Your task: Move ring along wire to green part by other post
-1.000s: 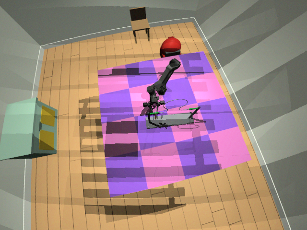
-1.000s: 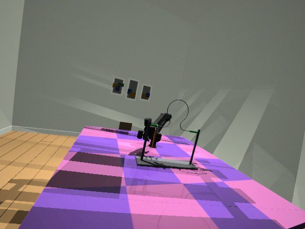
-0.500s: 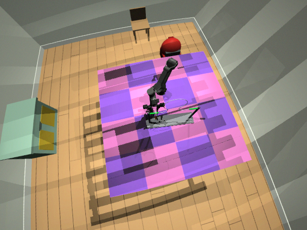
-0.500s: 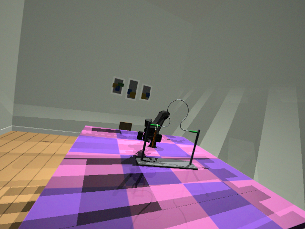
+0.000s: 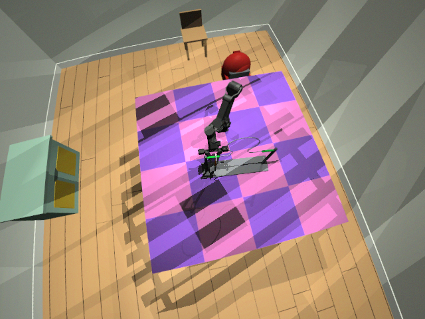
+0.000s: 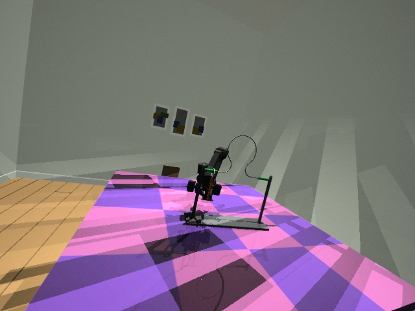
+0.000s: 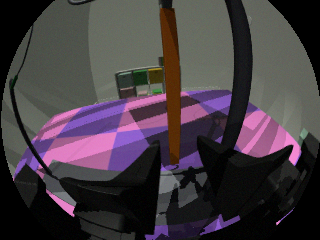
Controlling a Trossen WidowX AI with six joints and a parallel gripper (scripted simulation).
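Observation:
The orange handle hangs down from the ring on the left green part, near the left post. The ring is tiny in the exterior view and lies above the wrist view. The gripper is partly open. In the wrist view the handle's lower end shows between its two fingertips, with gaps on both sides. The thin grey wire loops up and over to the right green part at the right post.
Both posts stand on a grey base plate on the pink and purple checked mat. The wire rises close to the arm in the exterior view. A red round object and a chair stand behind.

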